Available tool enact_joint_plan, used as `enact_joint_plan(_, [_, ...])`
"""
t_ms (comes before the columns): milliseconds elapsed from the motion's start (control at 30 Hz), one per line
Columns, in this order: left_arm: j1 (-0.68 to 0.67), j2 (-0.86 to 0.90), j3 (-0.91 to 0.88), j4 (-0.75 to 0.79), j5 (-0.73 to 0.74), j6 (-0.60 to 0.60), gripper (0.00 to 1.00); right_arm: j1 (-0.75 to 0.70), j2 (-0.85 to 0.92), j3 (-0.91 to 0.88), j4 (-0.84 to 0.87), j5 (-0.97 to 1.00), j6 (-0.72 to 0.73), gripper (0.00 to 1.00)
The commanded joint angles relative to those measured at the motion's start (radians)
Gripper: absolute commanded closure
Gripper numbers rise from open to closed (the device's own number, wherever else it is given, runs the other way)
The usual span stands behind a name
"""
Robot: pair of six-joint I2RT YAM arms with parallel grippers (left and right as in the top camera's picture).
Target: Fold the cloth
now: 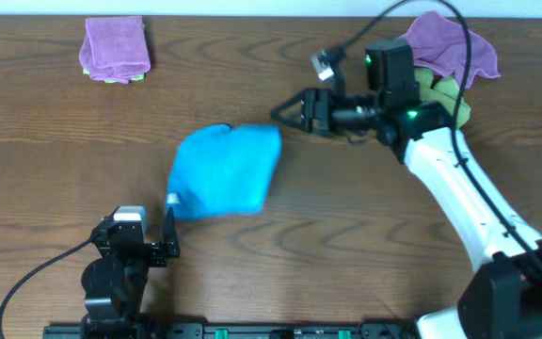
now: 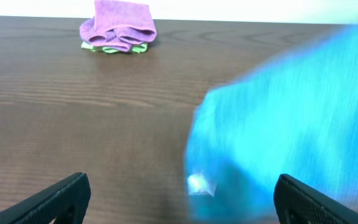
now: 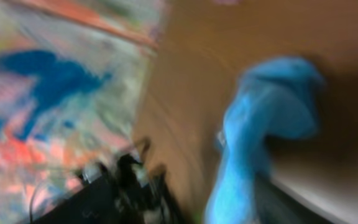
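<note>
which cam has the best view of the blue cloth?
Overhead: the whole cloth shows, with a sharp outline. Left wrist crops it at the right edge and has it out of focus. Right wrist shows it heavily motion-blurred.

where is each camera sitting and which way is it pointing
Overhead: above the table, looking straight down at the cloth; left arm and right arm show.
Left wrist: low on the left arm, facing across the table; left gripper open at the bottom edge.
Right wrist: on the right arm, blurred, facing the cloth; own fingers unclear.
Shared: all three see the cloth; overhead and left wrist share the purple cloth.
</note>
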Motion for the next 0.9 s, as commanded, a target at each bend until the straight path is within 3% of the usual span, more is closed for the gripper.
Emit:
enact_joint_plan(0, [-0.004, -0.006, -0.02, -0.005, 0.0, -0.004, 0.05, -0.045, -0.003, 0.006, -0.129, 0.102, -0.166, 0.01])
enact_joint_plan(133, [-0.004, -0.006, -0.02, -0.005, 0.0, -0.003, 0.05, -0.035, -0.003, 0.006, -0.264, 0.304, -0.229, 0.01])
enact_joint_plan(300, [-0.004, -0.006, -0.02, -0.005, 0.0, -0.003, 0.05, 0.082, 0.011, 0.005, -0.241, 0.357, -0.331, 0.01])
enact_joint_plan(333, [-0.004, -0.006, -0.02, -0.005, 0.0, -0.003, 0.05, 0.117, 0.023, 0.005, -0.226, 0.398, -0.346, 0.05])
enact_joint_plan(367, [-0.004, -0.006, -0.02, -0.005, 0.0, -0.003, 0.05, 0.144, 0.034, 0.005, -0.215, 0.443, -0.345, 0.13])
enact_joint_plan(400, [-0.004, -0.006, -0.02, -0.005, 0.0, -0.003, 0.05, 0.169, 0.049, 0.005, -0.209, 0.478, -0.346, 0.33])
enact_joint_plan(433, [-0.004, -0.006, -0.02, -0.005, 0.0, -0.003, 0.05, 0.19, 0.069, 0.005, -0.209, 0.496, -0.346, 0.6])
enact_joint_plan(467, [-0.004, -0.006, -0.02, -0.005, 0.0, -0.003, 0.04, 0.198, 0.082, 0.005, -0.212, 0.495, -0.345, 0.76])
enact_joint_plan(533, [-0.004, -0.006, -0.02, -0.005, 0.0, -0.003, 0.05, 0.21, 0.109, 0.005, -0.226, 0.491, -0.345, 0.91])
enact_joint_plan(567, [-0.004, -0.006, -0.02, -0.005, 0.0, -0.003, 0.05, 0.216, 0.127, 0.005, -0.234, 0.491, -0.346, 0.89])
enact_joint_plan(700, [-0.004, -0.006, -0.02, -0.005, 0.0, -0.003, 0.05, 0.23, 0.19, 0.005, -0.271, 0.552, -0.374, 0.56])
enact_joint_plan(767, [-0.004, -0.006, -0.02, -0.005, 0.0, -0.003, 0.05, 0.228, 0.213, 0.005, -0.302, 0.603, -0.374, 0.51])
enact_joint_plan(867, [-0.004, -0.006, -0.02, -0.005, 0.0, -0.003, 0.05, 0.215, 0.239, 0.005, -0.356, 0.612, -0.375, 0.53])
